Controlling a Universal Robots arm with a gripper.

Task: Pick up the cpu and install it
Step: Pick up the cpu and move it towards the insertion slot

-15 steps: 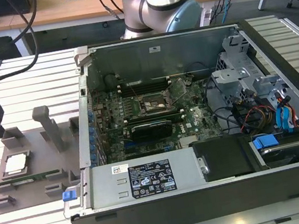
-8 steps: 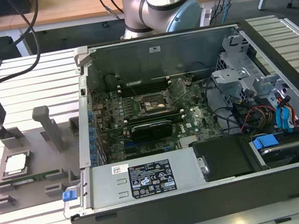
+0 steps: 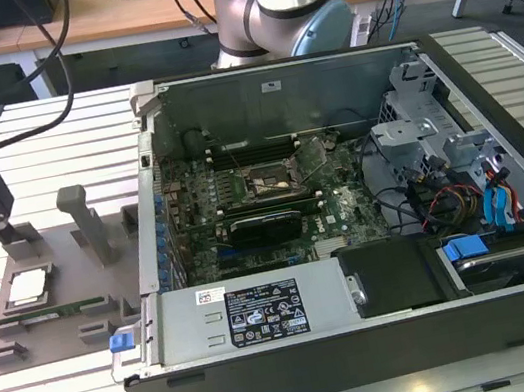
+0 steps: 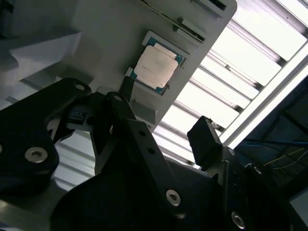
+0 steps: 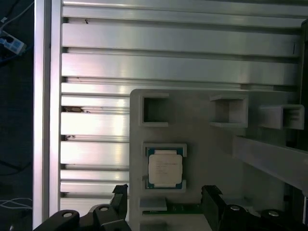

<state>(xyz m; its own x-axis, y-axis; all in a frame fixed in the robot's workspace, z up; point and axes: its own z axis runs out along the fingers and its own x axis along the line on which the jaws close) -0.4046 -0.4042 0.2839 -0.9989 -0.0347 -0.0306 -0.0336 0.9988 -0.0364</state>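
While the gripper (image 5: 166, 199) hangs over the tray (image 5: 216, 159) with its fingers spread apart and nothing between them, the cpu (image 5: 165, 168) lies flat in a square pocket on that tray, near the fingertips; how high above it they sit is hard to judge. It looks light, stiff, thin and easily damaged, so its opposite edges seem the place to grip. A ribbed metal table (image 5: 168, 67) carries the tray, and an open computer case (image 3: 343, 192) stands just beside the tray.

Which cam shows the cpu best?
First wrist view: cpu seen square-on and whole in its grey tray pocket. Second wrist view shows it slanted; exterior view shows it far off, at that view's left.
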